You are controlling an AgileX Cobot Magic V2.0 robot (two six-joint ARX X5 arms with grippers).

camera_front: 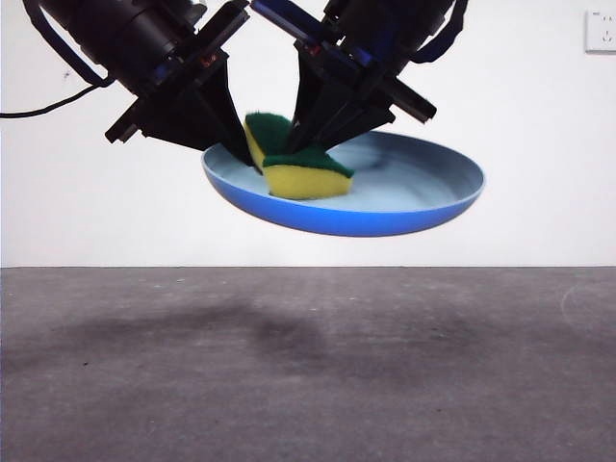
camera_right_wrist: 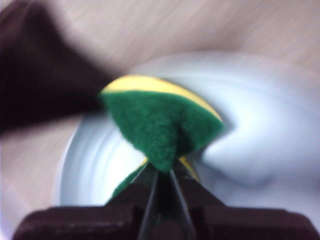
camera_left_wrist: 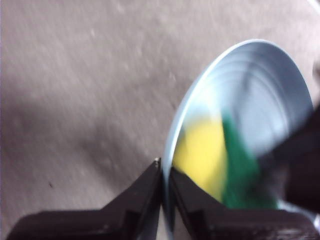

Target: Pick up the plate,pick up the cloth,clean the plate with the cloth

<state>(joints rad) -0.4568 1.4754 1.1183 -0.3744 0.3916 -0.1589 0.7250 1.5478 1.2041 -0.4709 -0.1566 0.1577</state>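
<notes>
While aloft, left hand (camera_left_wrist: 165,175) pinches plate (camera_front: 385,217) rim | right hand (camera_right_wrist: 161,172) clamps cloth (camera_front: 303,173)

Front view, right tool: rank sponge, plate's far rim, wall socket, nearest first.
1. The sponge: pinched in the right tool, over the plate's inner face.
2. The plate's far rim: opposite the left tool clamping the other edge.
3. The wall socket: top corner, farthest.

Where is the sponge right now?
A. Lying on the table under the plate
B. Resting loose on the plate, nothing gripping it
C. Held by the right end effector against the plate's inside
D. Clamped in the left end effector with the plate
C: the right end effector pinches the sponge against the inside of the plate, while the left end effector clamps the plate's rim.
</notes>
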